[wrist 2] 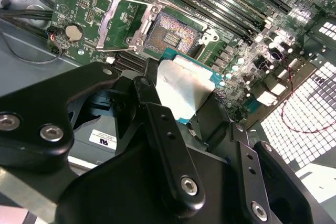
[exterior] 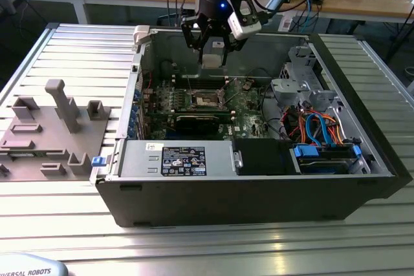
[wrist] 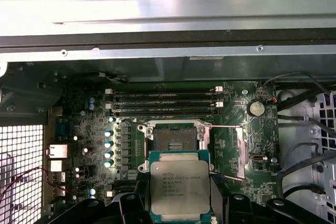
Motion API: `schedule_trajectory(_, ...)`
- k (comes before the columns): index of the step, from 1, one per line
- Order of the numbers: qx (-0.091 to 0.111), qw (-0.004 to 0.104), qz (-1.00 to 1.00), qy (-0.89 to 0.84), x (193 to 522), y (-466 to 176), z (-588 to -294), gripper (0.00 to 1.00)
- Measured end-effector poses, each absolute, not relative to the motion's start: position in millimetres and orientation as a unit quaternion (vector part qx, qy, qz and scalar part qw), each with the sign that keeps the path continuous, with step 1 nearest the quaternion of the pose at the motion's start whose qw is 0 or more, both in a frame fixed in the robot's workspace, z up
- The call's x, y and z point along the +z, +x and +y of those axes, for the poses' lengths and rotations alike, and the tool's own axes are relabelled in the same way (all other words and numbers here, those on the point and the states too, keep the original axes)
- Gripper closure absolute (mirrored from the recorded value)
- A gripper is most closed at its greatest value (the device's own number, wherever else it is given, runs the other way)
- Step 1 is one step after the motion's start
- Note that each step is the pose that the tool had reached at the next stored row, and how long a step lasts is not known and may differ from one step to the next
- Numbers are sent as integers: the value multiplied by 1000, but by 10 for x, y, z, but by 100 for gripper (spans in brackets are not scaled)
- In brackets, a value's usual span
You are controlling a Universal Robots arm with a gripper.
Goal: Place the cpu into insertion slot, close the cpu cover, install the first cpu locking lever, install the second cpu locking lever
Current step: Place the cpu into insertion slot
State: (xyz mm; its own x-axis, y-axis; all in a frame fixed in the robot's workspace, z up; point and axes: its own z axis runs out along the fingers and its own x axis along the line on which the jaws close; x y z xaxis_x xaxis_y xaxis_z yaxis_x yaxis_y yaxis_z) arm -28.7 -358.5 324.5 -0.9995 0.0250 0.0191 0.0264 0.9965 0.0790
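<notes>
Gripper [exterior: 213,55] has its 2 fingers [wrist 2: 157,124] closed on opposite edges of the cpu [wrist: 180,187], silvery top facing the first wrist cam. The chip sits square btwn the fingers, gripped low, with most of its face showing in both wrist views. In the exterior view the cpu [exterior: 213,61] hangs inside the open computer case [exterior: 259,192], well above the green board and apart from it, roughly over the insertion slot [exterior: 210,99] on the back-wall side.

The insertion slot [wrist: 171,142] is bare, its dark contact field uncovered. The cpu cover [wrist: 242,148] is swung open and lies just beside the slot, on the coin cell's [wrist: 255,108] side. The second wrist view shows the same: slot [wrist 2: 167,32] open, cover [wrist 2: 106,22] flipped back next to it, cpu [wrist 2: 184,85] short of the slot.

Count: 1 cpu, 1 slot, 1 cover, 1 gripper w/ 2 fingers, 4 long black memory slots [wrist: 165,102] beside the socket, 1 coin cell. A grey fixture plate [exterior: 45,134] lies outside the case on the exterior view's left.
</notes>
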Motion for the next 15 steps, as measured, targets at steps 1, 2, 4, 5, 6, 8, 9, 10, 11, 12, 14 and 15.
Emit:
schedule_trajectory(1,-40,9,-999,-13,3245,-287,-3585,46)
schedule_trajectory(2,-40,9,-999,-13,3245,-287,-3585,46)
schedule_trajectory(4,-40,9,-999,-13,3244,-287,-3585,46)
schedule_trajectory(5,-40,9,-999,-13,3244,-287,-3585,46)
schedule_trajectory(6,-40,9,-999,-13,3244,-287,-3585,46)
schedule_trajectory(8,-40,9,-999,-17,3242,-287,-3585,46)
schedule_trajectory(9,-40,9,-999,-18,3241,-287,-3585,46)
schedule_trajectory(10,-40,9,-999,-19,3240,-287,-3585,46)
schedule_trajectory(11,-40,9,-999,-20,3239,-287,-3585,46)
schedule_trajectory(12,-40,9,-999,-21,3239,-287,-3585,46)
schedule_trajectory(14,-40,9,-999,-23,3236,-287,-3585,46)
schedule_trajectory(15,-40,9,-999,-24,3236,-287,-3585,46)
